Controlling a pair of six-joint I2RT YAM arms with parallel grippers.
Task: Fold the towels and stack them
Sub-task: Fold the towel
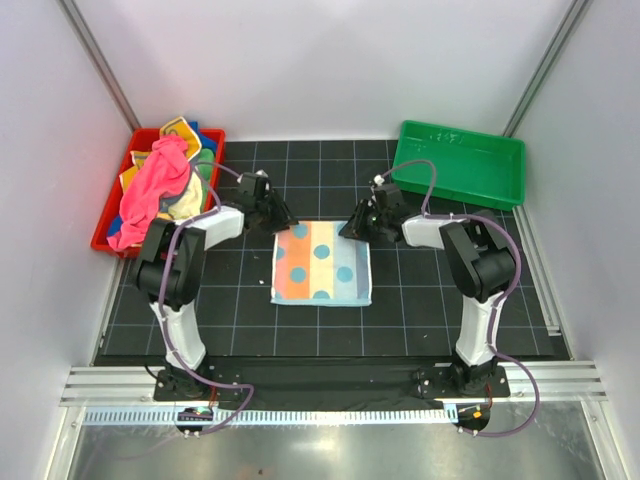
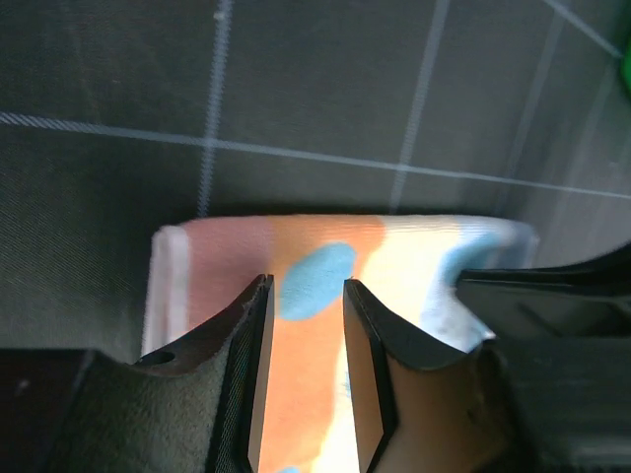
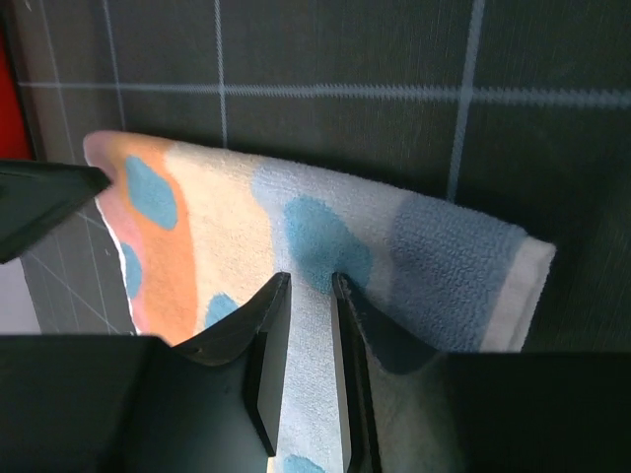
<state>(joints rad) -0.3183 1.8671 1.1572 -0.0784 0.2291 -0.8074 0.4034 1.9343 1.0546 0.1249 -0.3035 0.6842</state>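
Filling the red tray [image 1: 103, 233], crumpled towels [image 1: 152, 188].

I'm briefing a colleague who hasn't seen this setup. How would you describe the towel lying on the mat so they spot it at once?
Start at the black gridded mat; at its centre lies the towel. It is flat and squarish, pastel stripes with blue dots, while the other towels sit heaped in the red tray.

Bright, even overhead light; wrist views soft, the left one glaring on the towel [image 2: 414, 258].
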